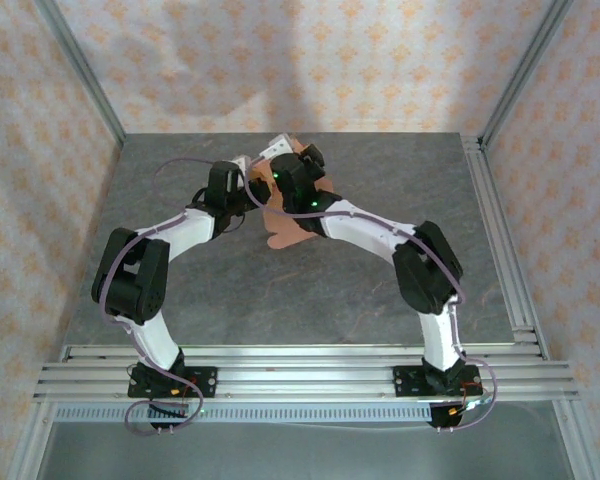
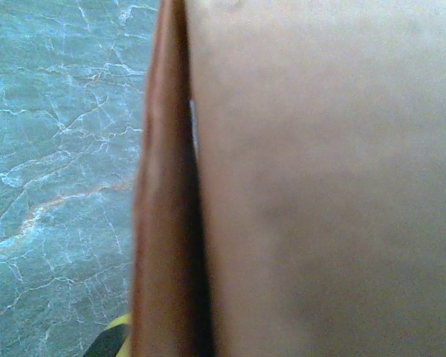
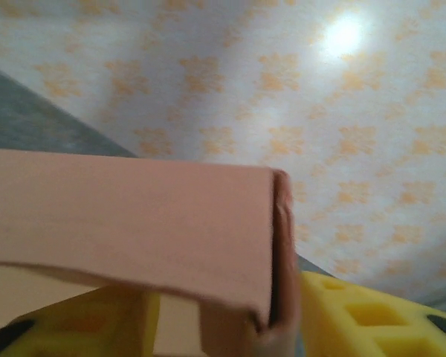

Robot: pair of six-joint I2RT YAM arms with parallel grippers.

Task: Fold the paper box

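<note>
The paper box point(image 1: 283, 236) is sitting part-folded, salmon panels bent along a crease, inside hidden. The left gripper point(image 1: 248, 185) is pinching its card tight. The right gripper point(image 3: 230, 320) is opening around a folded edge.

white-black arms point(image 1: 180, 232), lilac cables point(image 1: 185, 162)

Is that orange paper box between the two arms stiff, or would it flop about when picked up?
Probably light and rather floppy: the paper box looks like thin card, seen edge-on in the left wrist view. It likely keeps creases, judging by the sharp fold in the right wrist view. A hard squeeze might well crush it.
</note>
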